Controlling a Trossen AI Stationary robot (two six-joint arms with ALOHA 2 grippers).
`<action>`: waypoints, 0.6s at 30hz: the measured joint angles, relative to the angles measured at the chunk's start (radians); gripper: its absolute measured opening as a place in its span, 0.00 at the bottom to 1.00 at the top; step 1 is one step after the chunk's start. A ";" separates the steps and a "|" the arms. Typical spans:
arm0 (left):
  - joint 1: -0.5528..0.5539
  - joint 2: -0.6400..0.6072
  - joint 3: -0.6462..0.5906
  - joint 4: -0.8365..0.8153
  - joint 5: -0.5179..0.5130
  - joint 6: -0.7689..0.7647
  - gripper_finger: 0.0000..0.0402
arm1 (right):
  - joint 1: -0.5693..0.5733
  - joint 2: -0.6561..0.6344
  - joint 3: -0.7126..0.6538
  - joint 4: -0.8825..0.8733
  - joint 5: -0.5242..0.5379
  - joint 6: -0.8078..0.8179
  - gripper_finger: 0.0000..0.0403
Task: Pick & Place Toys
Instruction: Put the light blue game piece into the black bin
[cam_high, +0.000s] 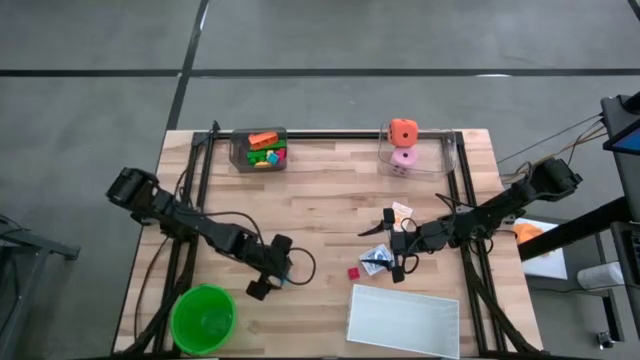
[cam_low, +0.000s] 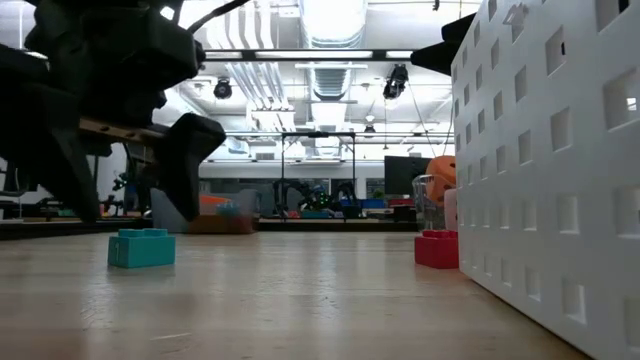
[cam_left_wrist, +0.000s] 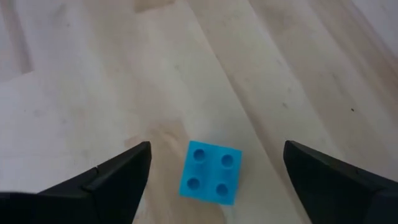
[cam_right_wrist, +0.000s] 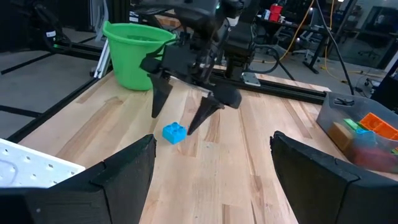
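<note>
A small blue four-stud brick (cam_left_wrist: 210, 172) lies flat on the wooden table, alone. My left gripper (cam_left_wrist: 216, 148) is open just above it, one finger on either side, touching nothing. It stands at the near middle-left of the table in the high view (cam_high: 278, 272), and the low view shows the brick (cam_low: 141, 248) on the table under the dark fingers. My right gripper (cam_high: 385, 248) is open and empty at the middle right, over small printed cards (cam_high: 375, 258). A tiny red cube (cam_high: 353, 272) rests on the table beside them.
A round green bowl (cam_high: 203, 318) stands at the near left and a white holed tray (cam_high: 404, 320) at the near right. Two clear bins at the far edge hold toys: colourful bricks (cam_high: 262, 150), and an orange cube above a pink die (cam_high: 404, 145).
</note>
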 joint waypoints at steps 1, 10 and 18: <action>-0.006 0.014 0.005 0.001 0.000 0.001 0.88 | 0.000 0.000 0.000 0.000 0.000 0.000 0.78; -0.021 0.170 0.126 -0.142 -0.022 0.003 0.83 | 0.000 0.000 0.000 -0.003 0.000 0.000 0.78; -0.022 0.184 0.175 -0.228 -0.058 0.010 0.78 | 0.000 0.000 0.000 -0.006 0.000 0.000 0.78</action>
